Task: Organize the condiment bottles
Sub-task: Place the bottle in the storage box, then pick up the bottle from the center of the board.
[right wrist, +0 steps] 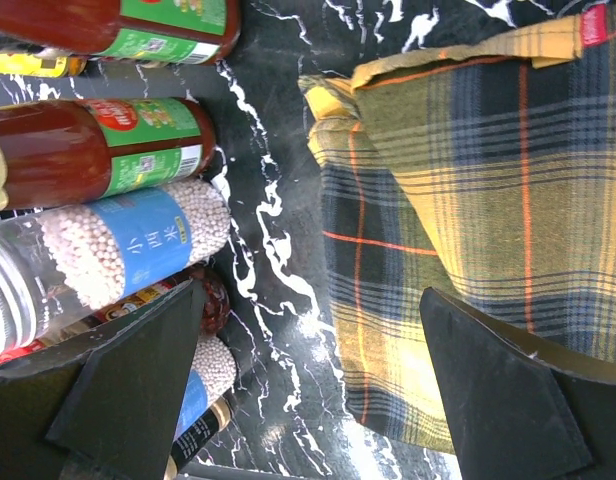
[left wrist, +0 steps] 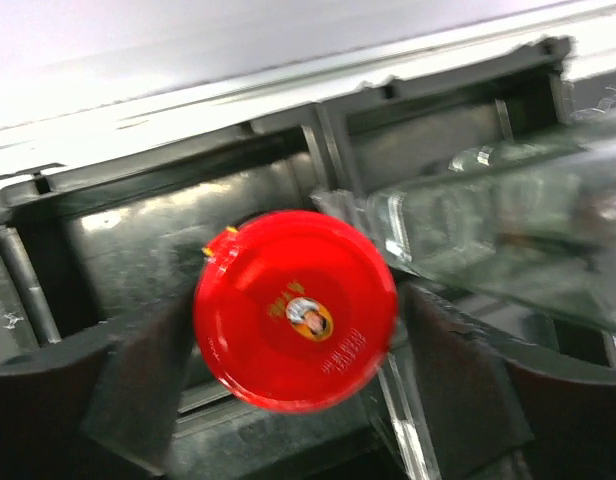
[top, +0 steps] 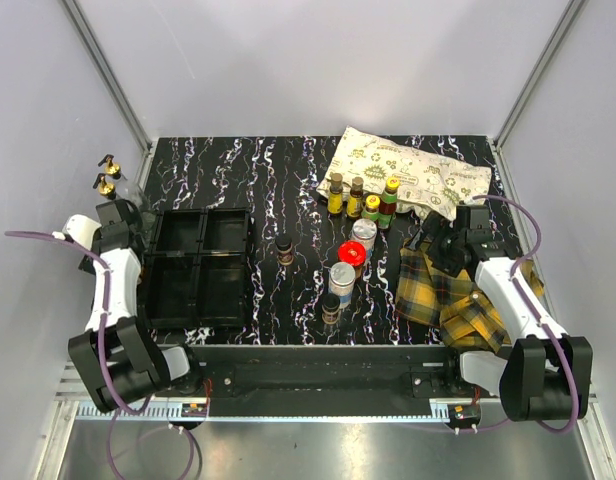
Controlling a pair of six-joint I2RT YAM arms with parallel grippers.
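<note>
My left gripper (top: 123, 215) is at the far left corner of the black tray (top: 198, 268). In the left wrist view it (left wrist: 293, 330) is open at a red-lidded jar (left wrist: 296, 308), with a clear bottle (left wrist: 508, 220) just beside it. Two gold-capped clear bottles (top: 108, 175) stand at the far left. Yellow and green sauce bottles (top: 363, 200), two silver-lidded shakers (top: 341, 280), another red-lidded jar (top: 352, 253) and two tiny dark bottles (top: 284, 248) stand mid-table. My right gripper (top: 443, 240) is open and empty, between a shaker (right wrist: 128, 250) and the cloth.
A yellow plaid cloth (top: 458, 295) lies under my right arm and shows in the right wrist view (right wrist: 468, 200). A patterned pouch (top: 403, 175) lies at the back right behind the sauce bottles. The tray has four compartments. White walls enclose the table.
</note>
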